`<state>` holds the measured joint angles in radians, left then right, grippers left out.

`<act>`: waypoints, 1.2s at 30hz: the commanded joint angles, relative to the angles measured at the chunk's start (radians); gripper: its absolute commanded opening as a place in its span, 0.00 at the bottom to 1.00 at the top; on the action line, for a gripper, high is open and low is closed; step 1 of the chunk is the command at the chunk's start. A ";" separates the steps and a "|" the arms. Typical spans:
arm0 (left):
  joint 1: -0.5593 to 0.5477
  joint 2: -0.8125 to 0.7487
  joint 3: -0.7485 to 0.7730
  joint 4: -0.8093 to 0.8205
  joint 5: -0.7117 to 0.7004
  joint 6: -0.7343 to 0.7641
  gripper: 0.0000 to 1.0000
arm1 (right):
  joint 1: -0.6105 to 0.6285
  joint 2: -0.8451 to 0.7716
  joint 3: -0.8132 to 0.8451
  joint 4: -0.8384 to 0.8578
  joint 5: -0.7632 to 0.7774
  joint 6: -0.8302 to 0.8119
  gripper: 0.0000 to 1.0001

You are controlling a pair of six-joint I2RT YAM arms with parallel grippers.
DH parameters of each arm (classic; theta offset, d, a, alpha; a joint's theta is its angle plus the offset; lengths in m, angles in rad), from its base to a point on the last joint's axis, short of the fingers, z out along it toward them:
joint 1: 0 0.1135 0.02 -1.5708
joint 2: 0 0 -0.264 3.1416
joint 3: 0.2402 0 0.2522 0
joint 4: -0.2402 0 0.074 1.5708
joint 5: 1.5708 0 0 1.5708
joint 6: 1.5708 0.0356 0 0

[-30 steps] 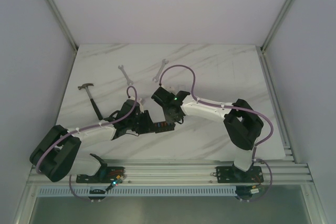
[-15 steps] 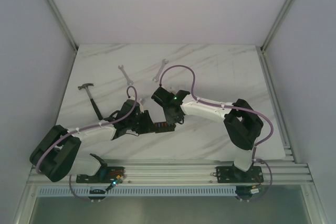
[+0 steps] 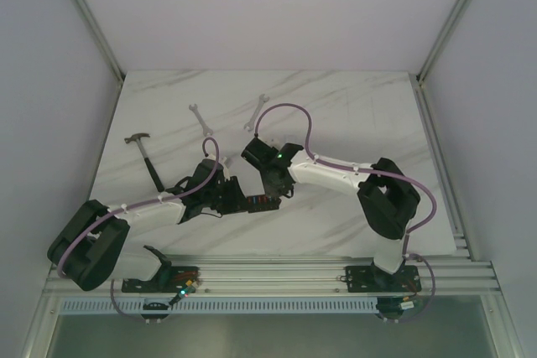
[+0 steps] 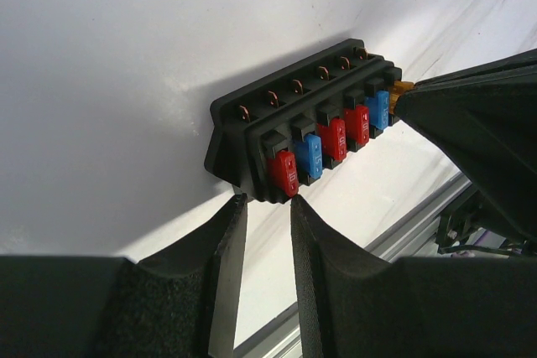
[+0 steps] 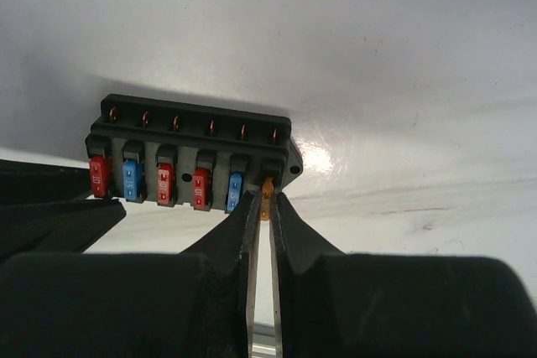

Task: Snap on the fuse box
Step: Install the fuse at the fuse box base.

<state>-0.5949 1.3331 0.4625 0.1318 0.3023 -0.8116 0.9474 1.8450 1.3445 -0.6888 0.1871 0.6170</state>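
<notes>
Seating the amber fuse (image 5: 267,189) was judged the step in hand. The right gripper (image 5: 266,203) was clenched on that fuse at the right end of the fuse box (image 5: 193,127), with the fuse in its slot (image 5: 270,165). The fuse box lay flat on the counter (image 5: 377,56) between the two grippers, with five fuses (image 5: 166,184) seated to the left of that slot. To do the step well, the fuse blades needed squaring to the slot before any push, and the push needed to run straight along the slot axis. A tilted entry would probably have jammed or bent a blade. The box also needed bracing at its opposite end against sliding. The left gripper (image 4: 265,207) stood at that left end with its jaws partly apart; whether they pinched the box end or merely flanked it could not be told. The right wrist view showed the fuse-to-slot alignment, which the left wrist view largely hid behind the right gripper. Both wrist views showed the left end of the box at the fingertips. The top external view resolved neither, showing only both arms converging on the box and a hammer (image 3: 149,165) well apart to its left.
</notes>
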 commanded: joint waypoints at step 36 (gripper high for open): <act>0.010 0.005 0.007 -0.028 -0.011 0.001 0.37 | -0.013 0.075 0.009 -0.139 0.010 -0.012 0.00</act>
<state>-0.5938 1.3334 0.4625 0.1284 0.3023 -0.8116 0.9398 1.8767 1.3838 -0.7345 0.1841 0.6167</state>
